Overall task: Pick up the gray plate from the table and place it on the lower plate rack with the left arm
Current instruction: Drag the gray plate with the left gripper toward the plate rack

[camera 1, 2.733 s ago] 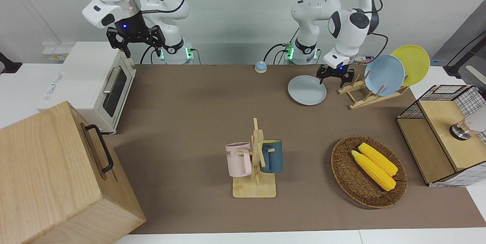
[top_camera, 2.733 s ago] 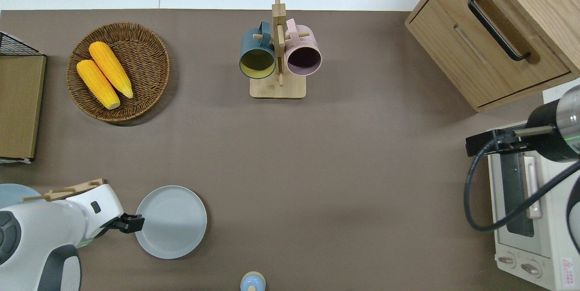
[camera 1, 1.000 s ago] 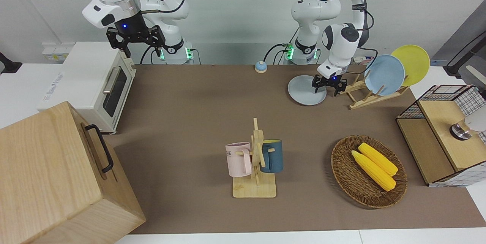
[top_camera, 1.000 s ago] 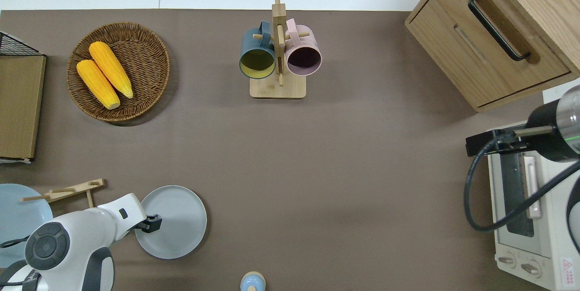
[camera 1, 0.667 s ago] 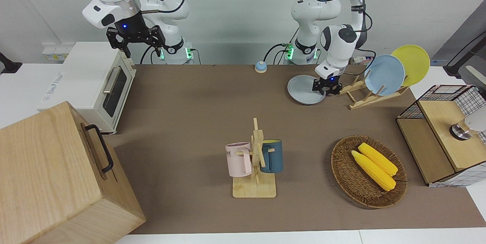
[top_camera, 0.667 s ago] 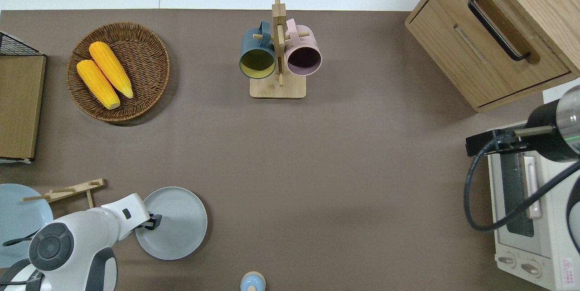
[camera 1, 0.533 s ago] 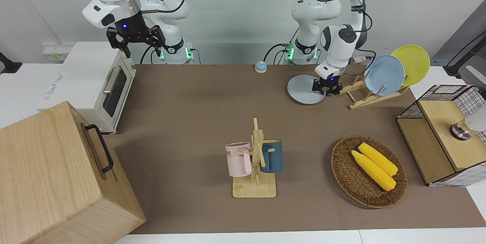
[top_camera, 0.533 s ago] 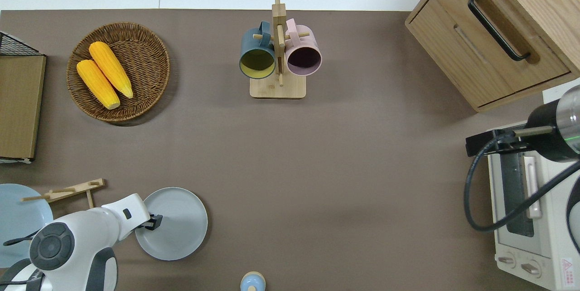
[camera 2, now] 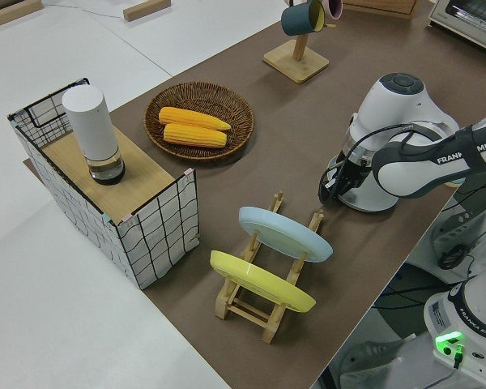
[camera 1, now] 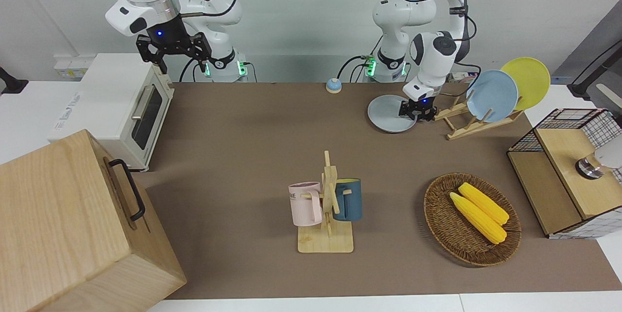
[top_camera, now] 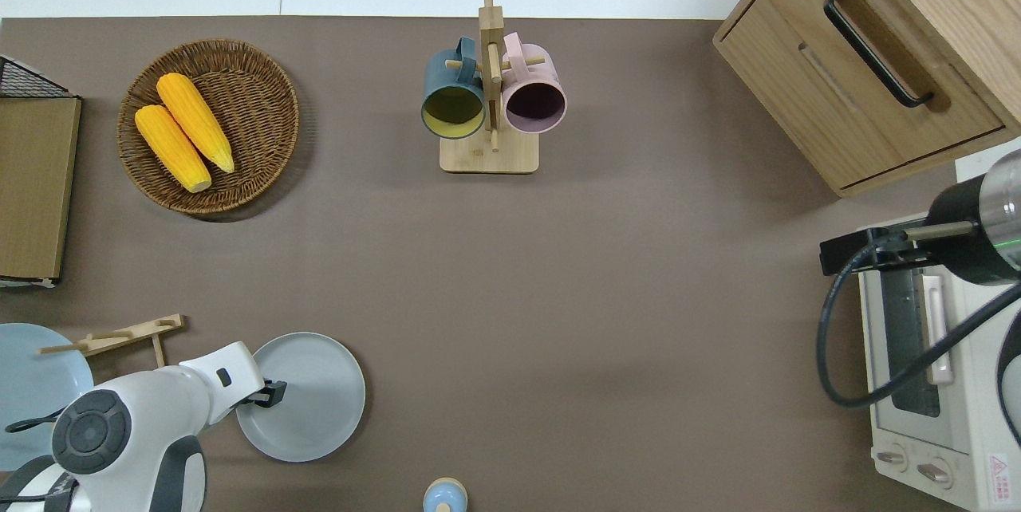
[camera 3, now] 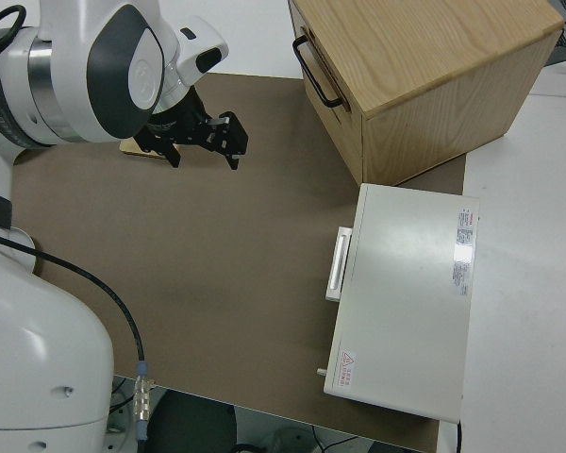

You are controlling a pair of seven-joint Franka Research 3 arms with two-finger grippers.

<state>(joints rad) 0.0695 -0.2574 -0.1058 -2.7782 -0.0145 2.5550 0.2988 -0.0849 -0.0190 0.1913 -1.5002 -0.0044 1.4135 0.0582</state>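
We see the left gripper (camera 1: 414, 113) (top_camera: 275, 393) down at the edge of the round pale gray plate (camera 1: 388, 113) (top_camera: 307, 396), its fingers pinched on the rim at the side toward the left arm's end of the long brown-covered table (camera 1: 252, 147). In the front view the plate still lies flat on the cover. From the left side view the arm's white wrist hides part of the plate, and the fingers are hard to make out there.

Just beside the gripper, toward the left arm's end, stands the small light wooden plate rack (camera 1: 459, 120) (camera 2: 263, 284); a sky-blue plate (camera 1: 492, 95) and a yellow plate (camera 1: 527, 81) lean in its upper slots, the lower pegs bare. Farther out from the robots, a round woven basket (camera 1: 440, 215) holds two yellow corn cobs (camera 1: 478, 211).

The right gripper (camera 1: 176, 54) (camera 3: 200, 140) is parked, fingers spread.
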